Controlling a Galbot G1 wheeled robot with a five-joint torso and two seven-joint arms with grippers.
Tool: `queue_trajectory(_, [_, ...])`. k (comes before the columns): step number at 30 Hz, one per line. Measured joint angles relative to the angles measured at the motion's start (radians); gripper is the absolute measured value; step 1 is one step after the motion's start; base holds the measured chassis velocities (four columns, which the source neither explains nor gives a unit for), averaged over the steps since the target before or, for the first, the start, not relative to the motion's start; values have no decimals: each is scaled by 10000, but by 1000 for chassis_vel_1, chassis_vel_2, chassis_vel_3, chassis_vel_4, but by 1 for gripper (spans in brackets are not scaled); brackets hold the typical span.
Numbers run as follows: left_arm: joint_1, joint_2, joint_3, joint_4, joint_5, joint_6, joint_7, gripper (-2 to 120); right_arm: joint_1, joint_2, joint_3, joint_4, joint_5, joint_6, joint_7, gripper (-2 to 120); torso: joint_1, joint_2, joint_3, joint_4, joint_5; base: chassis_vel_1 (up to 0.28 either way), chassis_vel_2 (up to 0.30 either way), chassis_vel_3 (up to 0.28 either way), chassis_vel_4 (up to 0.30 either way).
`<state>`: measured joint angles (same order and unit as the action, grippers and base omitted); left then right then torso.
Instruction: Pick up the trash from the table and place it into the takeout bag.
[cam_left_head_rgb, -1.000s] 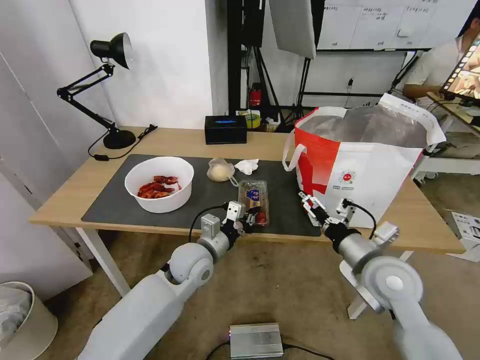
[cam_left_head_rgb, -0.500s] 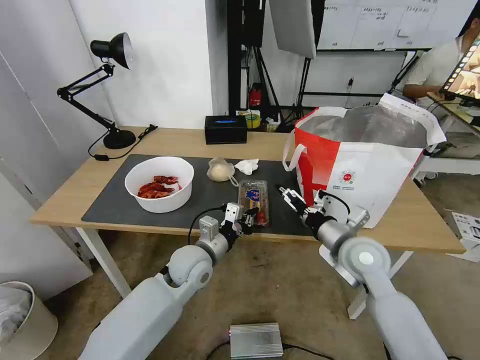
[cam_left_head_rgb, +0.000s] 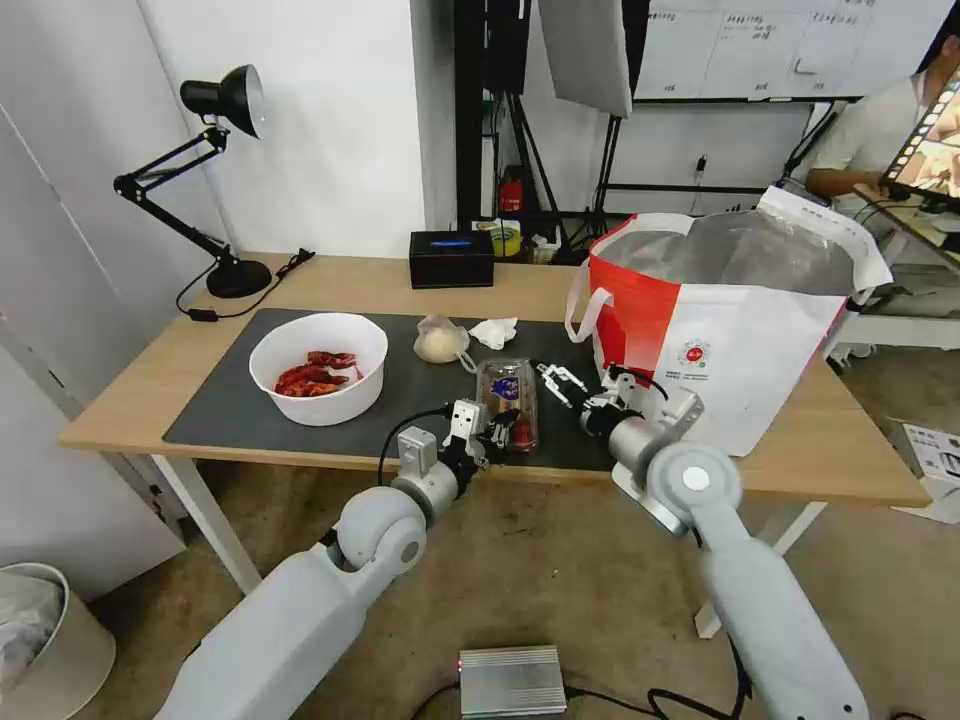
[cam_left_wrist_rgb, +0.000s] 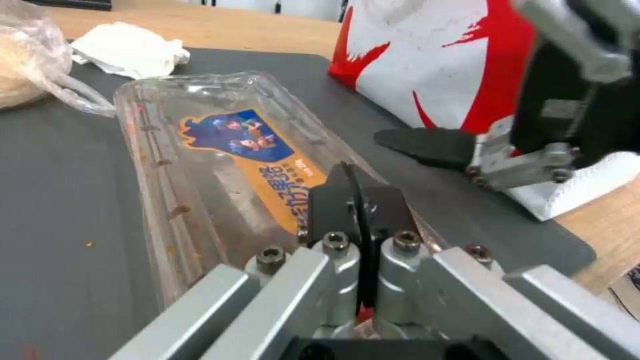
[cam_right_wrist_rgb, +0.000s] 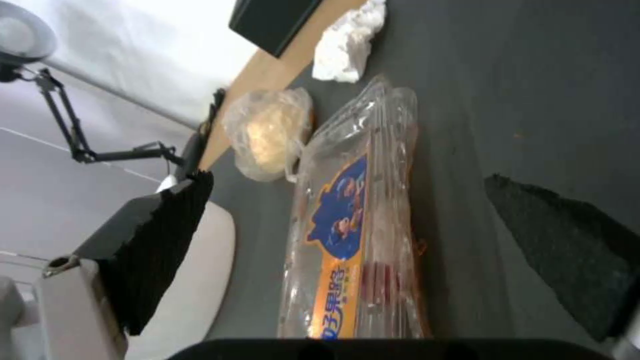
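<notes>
Left claw (cam_left_head_rgb: 497, 432) at the near edge of the counter (cam_left_head_rgb: 130, 400), fingers pressed together on the near end of the clear hinged plastic tray (cam_left_head_rgb: 507, 390); left wrist view shows the black pads (cam_left_wrist_rgb: 353, 202) meeting over the tray's (cam_left_wrist_rgb: 220, 150) rim, pinching it. Tray lies lengthwise on the dark grey mat (cam_left_head_rgb: 230, 415), blue-and-orange label on top, red bits at the near end. Right claw (cam_left_head_rgb: 562, 381) sits just beside the tray on its right, low over the mat, fingers spread apart, not touching the tray; in the right wrist view both black pads (cam_right_wrist_rgb: 160, 245) stand wide with the tray (cam_right_wrist_rgb: 360, 225) between them in the frame. Right claw (cam_left_wrist_rgb: 460, 150) also shows in the left wrist view, beside the tray, near the foot of the bag. White round bowl (cam_left_head_rgb: 318, 366) of red crayfish shells sits on the left part of the mat, well apart from both claws. Beyond the tray, small clear bag of beige stuff (cam_left_head_rgb: 440, 341) and crumpled white tissue (cam_left_head_rgb: 494, 331) rest side by side near the mat's far edge, bag's tail almost touching the tray's far corner. Takeout bag (cam_left_head_rgb: 730, 340) stands upright on the right of the counter, mouth open, foil lining showing, white strap handle (cam_left_head_rgb: 580, 300) hanging on its left side. Far side of the counter: black box (cam_left_head_rgb: 451, 258) at centre, black desk lamp (cam_left_head_rgb: 215, 180) at the left corner.
</notes>
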<state>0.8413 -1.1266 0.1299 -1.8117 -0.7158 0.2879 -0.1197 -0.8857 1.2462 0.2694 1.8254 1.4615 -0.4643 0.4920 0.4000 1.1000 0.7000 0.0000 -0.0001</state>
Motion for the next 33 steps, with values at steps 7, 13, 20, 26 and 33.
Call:
queue_trajectory(7, [-2,-30,-19,-1,-12,0,-9,0,340,203,-164,-310,162,-377,427,100,0,0,0,0,0,0,0,0,0])
queue_trajectory(13, [-4,-58,-18,7,-43,-2,-12,0,721,310,-263,-691,327,-647,756,100,0,0,0,0,0,0,0,0,0])
queue_trajectory(20, [-6,-92,-18,13,-53,-7,-41,0,1099,382,-395,-974,470,-896,1138,100,0,0,0,0,1,0,0,0,0])
queue_trajectory(26, [9,-117,-18,8,-83,-11,-49,0,1288,472,-452,-1087,661,-1048,1480,100,0,0,0,0,1,0,0,0,0])
queue_trajectory(33, [22,-159,-21,13,-89,-15,-61,0,1466,554,-536,-1261,782,-1158,1587,100,0,0,0,0,0,0,0,0,0])
